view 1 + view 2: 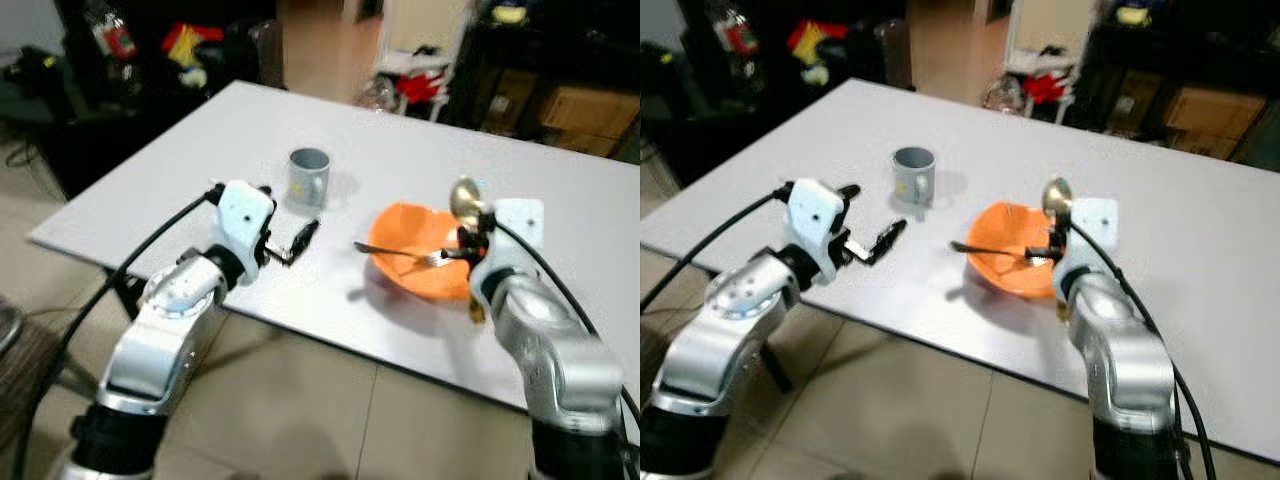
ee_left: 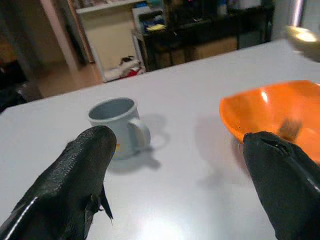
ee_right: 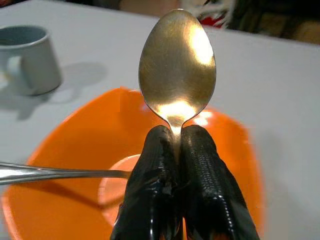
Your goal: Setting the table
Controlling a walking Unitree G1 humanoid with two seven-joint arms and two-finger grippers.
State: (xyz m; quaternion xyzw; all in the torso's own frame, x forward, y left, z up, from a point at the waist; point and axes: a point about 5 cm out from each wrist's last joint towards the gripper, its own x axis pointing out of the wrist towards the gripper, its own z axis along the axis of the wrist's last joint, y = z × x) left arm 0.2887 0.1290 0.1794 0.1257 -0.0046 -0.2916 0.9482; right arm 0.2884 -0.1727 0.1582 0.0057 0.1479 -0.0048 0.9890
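Observation:
An orange bowl [image 1: 420,262] sits on the white table [image 1: 400,150], with a fork [image 1: 395,250] resting in it, handle pointing left. My right gripper [image 1: 470,240] is shut on a golden spoon [image 3: 177,60], held upright over the bowl's right rim. A grey mug [image 1: 308,176] stands left of the bowl, handle toward the near edge. My left gripper [image 1: 298,240] is open and empty, low over the table in front of the mug, its fingers [image 2: 75,185] spread wide.
The table's near edge [image 1: 330,340] runs just before my arms, tiled floor below it. Dark shelves and boxes [image 1: 560,100] stand beyond the far side, and red and yellow clutter [image 1: 180,45] lies at the far left.

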